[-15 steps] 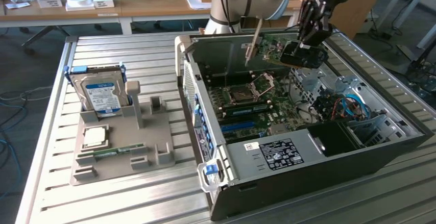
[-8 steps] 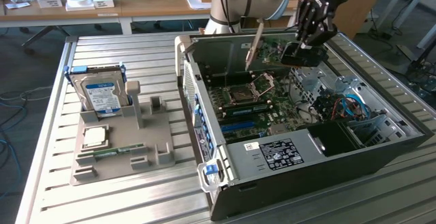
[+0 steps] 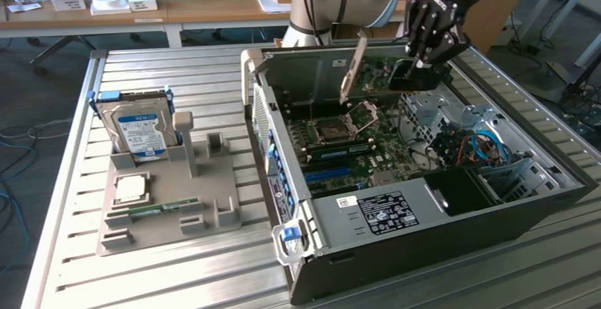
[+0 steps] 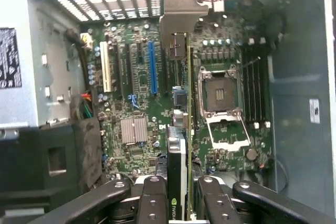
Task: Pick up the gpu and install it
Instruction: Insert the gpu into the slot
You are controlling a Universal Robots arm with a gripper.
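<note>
The end effector [image 4: 181,203] was closed on the graphics card [image 4: 178,156], its fingers [image 4: 152,198] clamping the near end from both sides. The card was held on edge above the circuit board [image 4: 136,93] inside the open computer case [image 3: 423,238], which lay on the slatted surface [image 3: 188,281]. In the exterior view, the end effector [image 3: 415,77] hung over the far part of the case, with the card's pale metal bracket [image 3: 353,70] reaching toward the back wall. In the wrist view, the bracket [image 4: 181,9] pointed at the slotted back openings, and the card ran between the long blue slot [image 4: 152,66] and the open processor socket [image 4: 220,93]. It seemed to line up with a dark slot beside the blue one, though which slot it was meant for could not be told. The step in hand looked like lining the card up over its slot. Doing it well meant keeping the card's long edge parallel to the slot and square to the board. The bracket tip had to be aimed into its back opening, clear of the raised socket frame. The card should go down evenly, not one end first. Because it was gripped at one end only, any tilt would show most at the bracket. On the exterior view's left, the hard drive [image 3: 141,129] stood in its grey holder [image 3: 165,224], well away from the work.
</note>
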